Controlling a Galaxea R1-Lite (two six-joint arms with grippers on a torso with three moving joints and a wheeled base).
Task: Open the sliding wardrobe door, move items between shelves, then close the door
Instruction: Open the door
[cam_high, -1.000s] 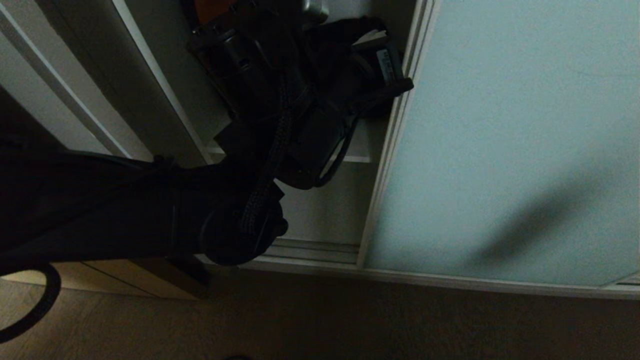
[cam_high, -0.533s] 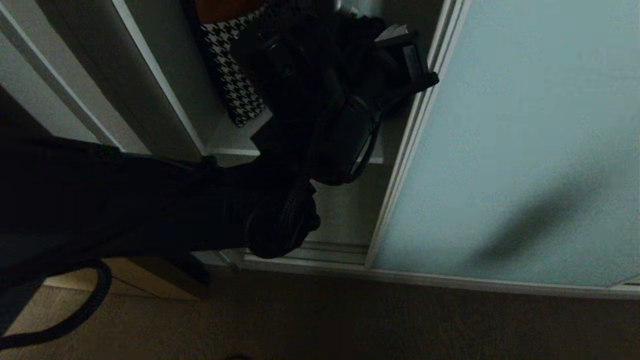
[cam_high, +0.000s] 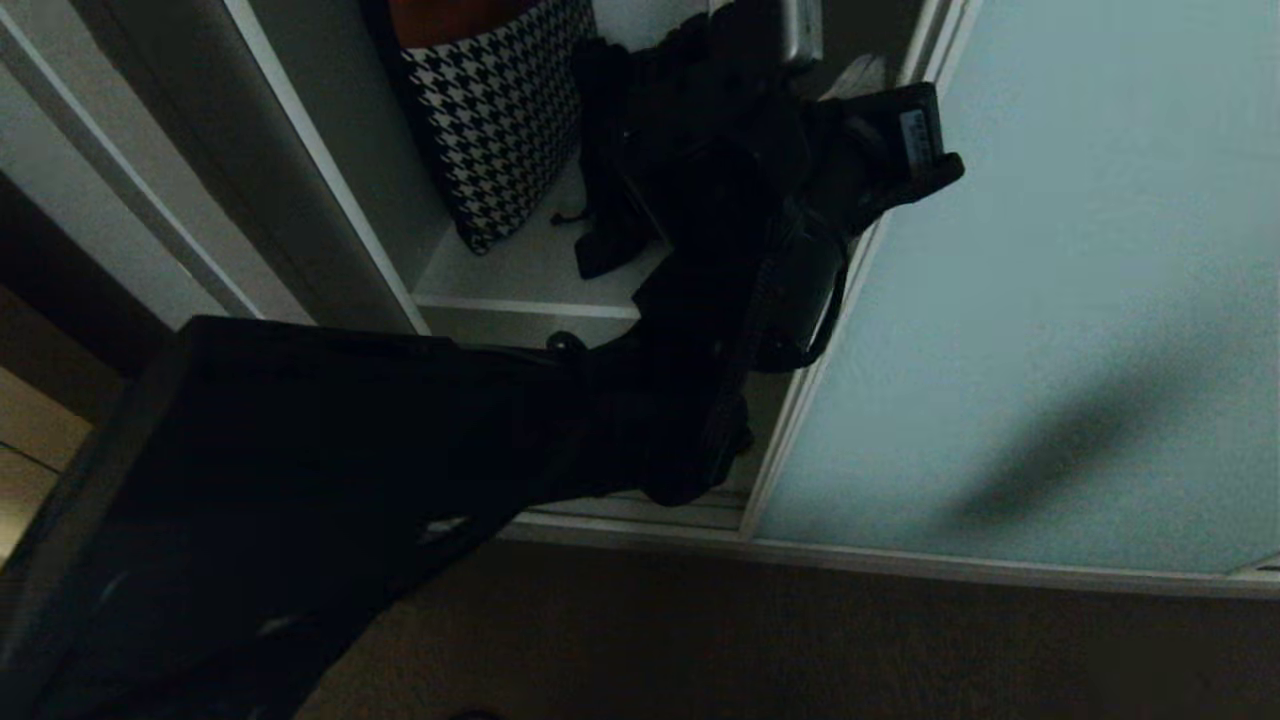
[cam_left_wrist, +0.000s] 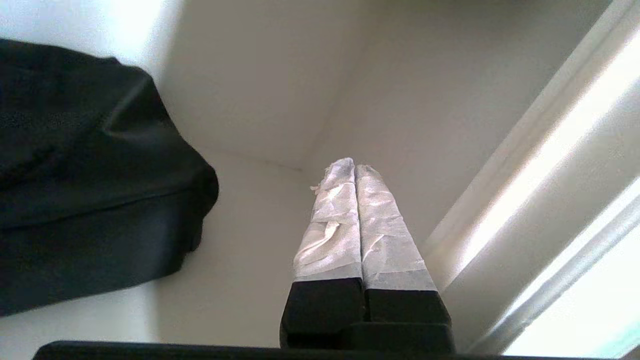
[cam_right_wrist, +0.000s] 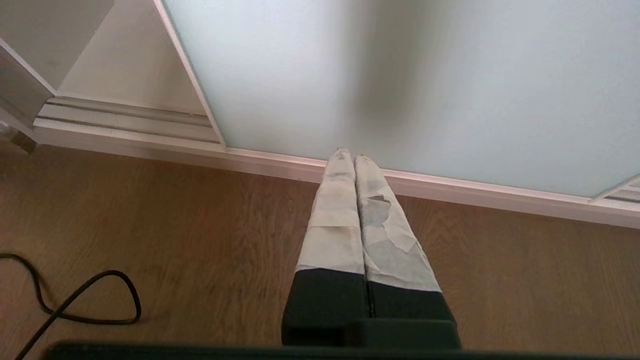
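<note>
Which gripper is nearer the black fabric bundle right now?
Left. The left gripper is inside the wardrobe beside the black fabric bundle, not touching it; the right gripper hangs outside, low near the floor.

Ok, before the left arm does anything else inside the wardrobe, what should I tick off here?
1. Sliding wardrobe door slid aside, opening free: ok.
2. Left gripper shut and empty, inside the compartment: ok.
3. Black bundle resting on the shelf, apart from the gripper: ok.
4. Houndstooth cushion clear of the arm: ok.
5. Right gripper shut, parked low over the floor: ok.
6. Whether the bundle still needs moving: cannot tell.
</note>
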